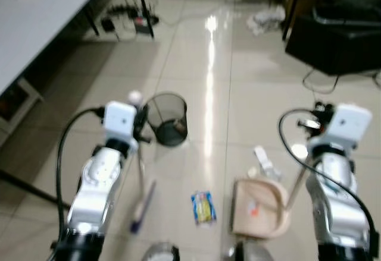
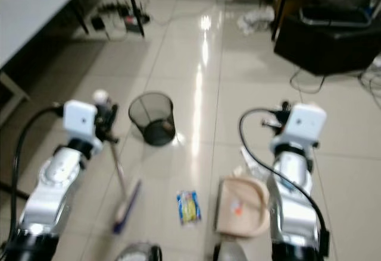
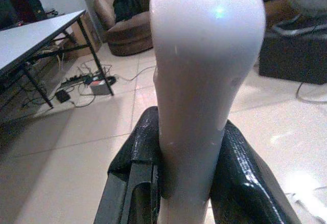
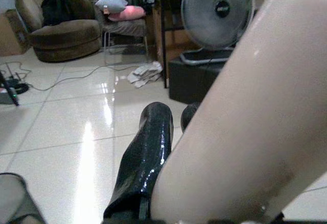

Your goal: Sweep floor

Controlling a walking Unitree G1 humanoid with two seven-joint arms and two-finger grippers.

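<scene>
The left claw (image 3: 186, 183) clamps the light, stiff, probably slippery broom handle (image 3: 204, 81) near its top, while the right claw (image 4: 168, 147) is closed on the dustpan handle (image 4: 245, 132).

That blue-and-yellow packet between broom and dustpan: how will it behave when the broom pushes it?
The packet looks like a thin, flat wrapper, so probably light and floppy; it may crumple or ride over the bristles. The tile floor is glossy with glare, so it should slide easily, perhaps skidding past the dustpan. Being flat, it is unlikely to roll.
</scene>
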